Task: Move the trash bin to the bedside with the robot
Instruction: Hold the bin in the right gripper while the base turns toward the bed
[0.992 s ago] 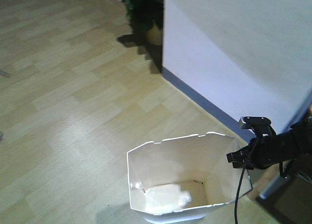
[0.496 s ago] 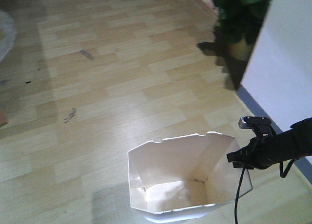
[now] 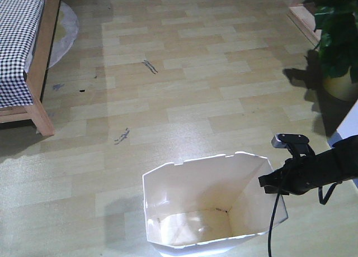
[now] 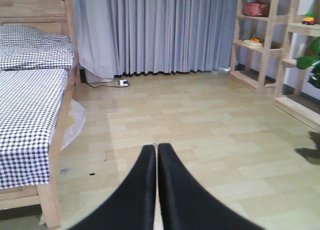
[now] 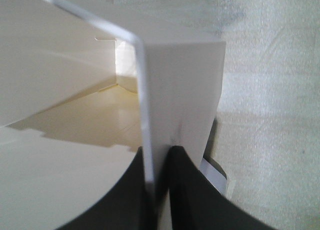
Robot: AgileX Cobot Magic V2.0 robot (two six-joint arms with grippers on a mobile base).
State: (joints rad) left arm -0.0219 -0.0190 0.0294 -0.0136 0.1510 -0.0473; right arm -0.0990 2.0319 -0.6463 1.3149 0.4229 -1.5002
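Well apart from the bed [image 3: 25, 50], the trash bin [image 3: 196, 190] sits with its rim pinched by my right end effector [image 3: 269, 184]; my left end effector [image 4: 156, 160] is pressed together, empty. I judge most of the trip is left.

- The wooden floor [image 3: 184, 100] between the trash bin [image 3: 190, 193] and the bed [image 3: 17, 44] lies open, with only some small dark marks on it.
- The bed's post [image 3: 43, 112] stands at the left edge of this passage.
- A potted plant [image 3: 335, 39] stands at the right side, and wooden shelves [image 4: 262, 45] stand along the same side.
- A curtain [image 4: 165, 30] closes the far end.
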